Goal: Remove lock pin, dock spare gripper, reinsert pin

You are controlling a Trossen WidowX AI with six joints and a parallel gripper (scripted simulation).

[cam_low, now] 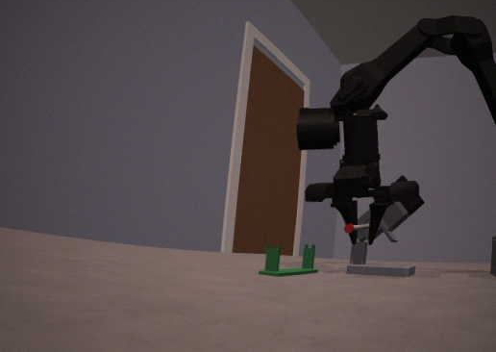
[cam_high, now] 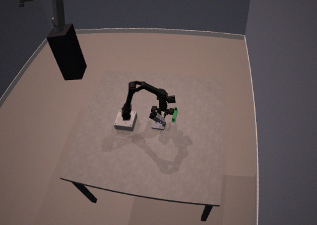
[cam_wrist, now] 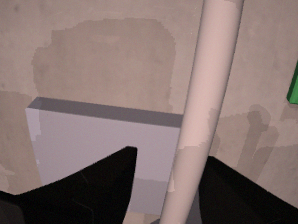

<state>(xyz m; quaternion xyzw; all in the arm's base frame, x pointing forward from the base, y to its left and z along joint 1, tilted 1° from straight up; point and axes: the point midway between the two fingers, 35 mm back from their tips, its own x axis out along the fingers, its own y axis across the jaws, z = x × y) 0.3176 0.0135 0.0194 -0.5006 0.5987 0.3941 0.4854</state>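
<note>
The mount's grey base point(cam_high: 158, 126) point(cam_low: 381, 270) point(cam_wrist: 100, 145) stands on the table with a short post point(cam_low: 359, 253). Above it a tilted grey body point(cam_high: 158, 118) point(cam_low: 391, 218) with a black end point(cam_low: 407, 195) appears to be the spare gripper on the mount. The lock pin has a red head point(cam_low: 349, 228) and a pale shaft point(cam_low: 361, 226) point(cam_wrist: 207, 85). My gripper point(cam_low: 362, 242) point(cam_wrist: 168, 161) points down, fingers parted, one each side of the shaft, without gripping it. The right finger hides the shaft's far end, so I cannot tell how deep it sits in the socket.
An empty green cradle point(cam_high: 174, 115) point(cam_low: 288, 271) with two notched uprights stands close beside the mount; its edge shows at the wrist view's right. My arm's white base point(cam_high: 125, 122) is left of the mount in the top view.
</note>
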